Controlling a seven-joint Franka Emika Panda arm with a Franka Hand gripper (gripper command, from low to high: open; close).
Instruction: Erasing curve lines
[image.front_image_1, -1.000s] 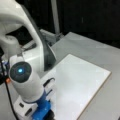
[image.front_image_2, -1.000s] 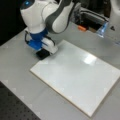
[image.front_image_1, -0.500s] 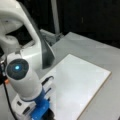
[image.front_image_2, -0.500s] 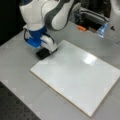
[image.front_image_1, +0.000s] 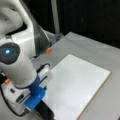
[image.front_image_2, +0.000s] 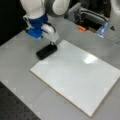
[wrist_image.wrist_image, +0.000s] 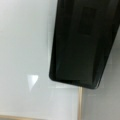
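Note:
A white board (image.front_image_2: 75, 75) lies on the grey table, seen in both front views (image.front_image_1: 75, 82) and filling the left of the wrist view (wrist_image.wrist_image: 25, 50). The curve lines show in none of the views; the bare board surface carries only glare spots. A black rectangular eraser (image.front_image_2: 46, 51) rests across the board's edge at a front view's left. My gripper (image.front_image_2: 52, 42) stands over it, open. Close under the wrist camera the eraser (wrist_image.wrist_image: 82, 42) looks large and dark beside the board's wooden edge. The same eraser (image.front_image_1: 45, 111) sits under the blue wrist at a front view's bottom.
A small orange thing (image.front_image_2: 81, 28) lies beyond the board, also seen beside the arm's base (image.front_image_1: 48, 50). A grey box (image.front_image_2: 85, 15) and a blue-tipped clear item (image.front_image_2: 102, 30) stand at the back. A dark perforated surface (image.front_image_2: 15, 107) borders the table.
The gripper has risen and opened wider above the eraser at the board's edge; the board itself has not moved.

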